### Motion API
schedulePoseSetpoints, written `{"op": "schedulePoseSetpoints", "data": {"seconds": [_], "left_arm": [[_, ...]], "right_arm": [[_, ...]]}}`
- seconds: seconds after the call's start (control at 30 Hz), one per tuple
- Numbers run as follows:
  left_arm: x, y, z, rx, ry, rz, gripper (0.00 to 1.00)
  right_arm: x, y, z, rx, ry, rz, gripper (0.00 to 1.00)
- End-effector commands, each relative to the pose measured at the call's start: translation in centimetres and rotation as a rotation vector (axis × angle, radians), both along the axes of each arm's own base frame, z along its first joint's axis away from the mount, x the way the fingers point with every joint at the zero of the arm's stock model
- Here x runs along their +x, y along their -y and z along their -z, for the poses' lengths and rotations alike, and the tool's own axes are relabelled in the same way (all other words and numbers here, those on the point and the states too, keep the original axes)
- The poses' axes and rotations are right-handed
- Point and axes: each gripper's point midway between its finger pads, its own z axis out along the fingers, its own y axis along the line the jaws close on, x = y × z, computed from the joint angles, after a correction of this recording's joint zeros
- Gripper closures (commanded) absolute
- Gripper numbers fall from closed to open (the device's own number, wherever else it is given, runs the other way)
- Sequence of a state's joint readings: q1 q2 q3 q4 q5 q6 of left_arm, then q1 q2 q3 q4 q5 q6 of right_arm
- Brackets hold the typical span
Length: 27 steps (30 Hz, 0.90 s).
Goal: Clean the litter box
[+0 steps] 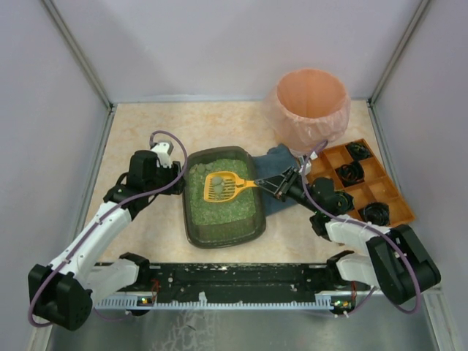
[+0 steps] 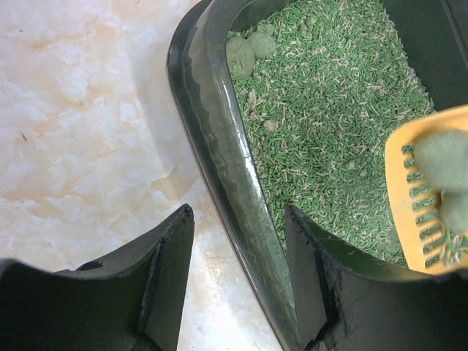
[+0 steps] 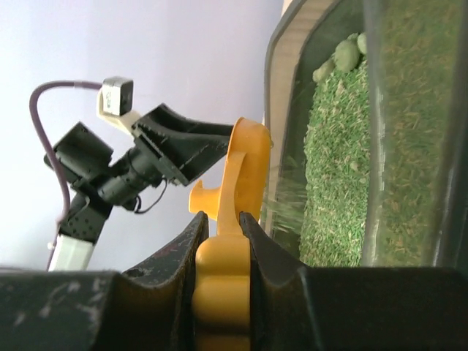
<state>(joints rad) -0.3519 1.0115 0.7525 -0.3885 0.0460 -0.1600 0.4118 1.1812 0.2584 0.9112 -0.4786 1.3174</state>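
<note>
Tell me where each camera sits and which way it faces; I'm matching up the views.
Top external: above, behind the robot, looking down; left arm, right arm and litter box show.
Left wrist: looks down past the left pincer, open astride the box's rim.
Right wrist: looks along the right pincer, shut on the yellow scoop, toward the left arm.
Shared: both wrist views show the scoop and green litter.
</note>
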Motion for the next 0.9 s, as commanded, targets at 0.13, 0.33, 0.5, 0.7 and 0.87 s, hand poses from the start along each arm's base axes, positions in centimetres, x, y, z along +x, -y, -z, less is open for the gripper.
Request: {"op": "schedulePoseSetpoints", "data": {"seconds": [0.13,0.33,0.5,0.7,0.87], "left_arm": [[-0.1,0.4,-0.5,-0.013,0.024,0.022,0.41],[-0.1,0.5,-0.7,-0.018,0.030,0.032,0.41],[-0.1,0.4,-0.5,-0.013,0.032,0.032,0.41],[-0.3,0.3,0.0,-0.001,0.007,0.029,0.41],[-0.1,0.5,0.1,-0.006,0.004,0.039,0.41]], "right_arm": [[0.4,-0.6,-2.6,0.029,0.110,-0.001,1.00],[1.4,1.1,-1.4,0.035,0.060,0.087,1.00],[0.1,-2.6,-2.4,0.007,0.119,-0.067,1.00],[0.8,0.3,-0.7,0.033,0.049,0.062,1.00],[0.6,-0.5,-0.8,-0.021,0.071,0.023,1.00]]}}
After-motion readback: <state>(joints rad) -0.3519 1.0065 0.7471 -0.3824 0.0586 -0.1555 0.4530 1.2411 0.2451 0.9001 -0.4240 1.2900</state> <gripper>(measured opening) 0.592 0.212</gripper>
